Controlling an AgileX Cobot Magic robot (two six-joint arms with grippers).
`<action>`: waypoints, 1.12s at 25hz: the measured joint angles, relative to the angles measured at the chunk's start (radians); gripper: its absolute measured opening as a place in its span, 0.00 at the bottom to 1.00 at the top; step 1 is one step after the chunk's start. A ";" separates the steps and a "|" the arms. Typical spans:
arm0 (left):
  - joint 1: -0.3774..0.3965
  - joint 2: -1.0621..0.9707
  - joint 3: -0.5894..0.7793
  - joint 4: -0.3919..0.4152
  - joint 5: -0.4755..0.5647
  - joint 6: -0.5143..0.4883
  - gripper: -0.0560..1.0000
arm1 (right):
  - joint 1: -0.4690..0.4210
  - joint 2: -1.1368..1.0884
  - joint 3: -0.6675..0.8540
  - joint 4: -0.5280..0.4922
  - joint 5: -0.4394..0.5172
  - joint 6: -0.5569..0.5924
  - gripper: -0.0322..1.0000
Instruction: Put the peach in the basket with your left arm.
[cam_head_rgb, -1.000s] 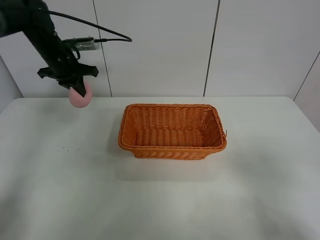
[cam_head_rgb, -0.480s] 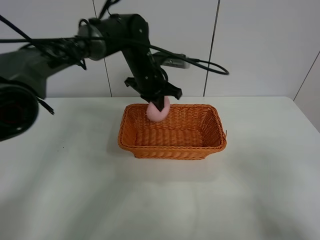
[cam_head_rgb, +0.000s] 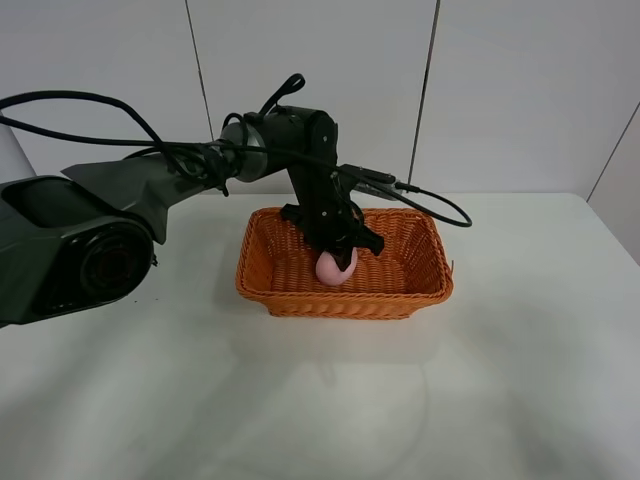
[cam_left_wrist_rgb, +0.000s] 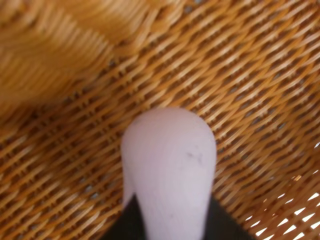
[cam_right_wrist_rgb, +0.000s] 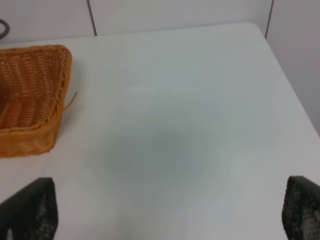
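Note:
The orange wicker basket (cam_head_rgb: 345, 301) stands in the middle of the white table. My left arm reaches down into it from the left, and my left gripper (cam_head_rgb: 338, 256) is shut on the pale-pink peach (cam_head_rgb: 334, 269), holding it low inside the basket close to the woven floor. In the left wrist view the peach (cam_left_wrist_rgb: 170, 170) sits between my dark fingers (cam_left_wrist_rgb: 126, 226), with the basket's weave (cam_left_wrist_rgb: 240, 75) right behind it. My right gripper (cam_right_wrist_rgb: 167, 215) is open and empty over bare table, away from the basket's corner (cam_right_wrist_rgb: 30, 95). It is out of the exterior high view.
The white table (cam_head_rgb: 150, 380) spreads wide around the basket. A black cable (cam_head_rgb: 420, 200) trails from my left arm over the basket's far rim. A white panelled wall (cam_head_rgb: 500, 90) stands behind the table's far edge.
My left arm carried the peach from above the far left of the table to over the basket, then lowered it down inside the basket.

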 joint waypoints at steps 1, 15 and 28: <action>0.000 0.000 0.000 -0.001 0.000 0.000 0.56 | 0.000 0.000 0.000 0.000 0.000 0.000 0.70; 0.059 -0.197 -0.001 0.004 0.140 -0.010 0.90 | 0.000 0.000 0.000 0.000 0.000 0.000 0.70; 0.372 -0.234 -0.004 0.060 0.141 0.031 0.90 | 0.000 0.000 0.000 0.000 0.000 0.000 0.70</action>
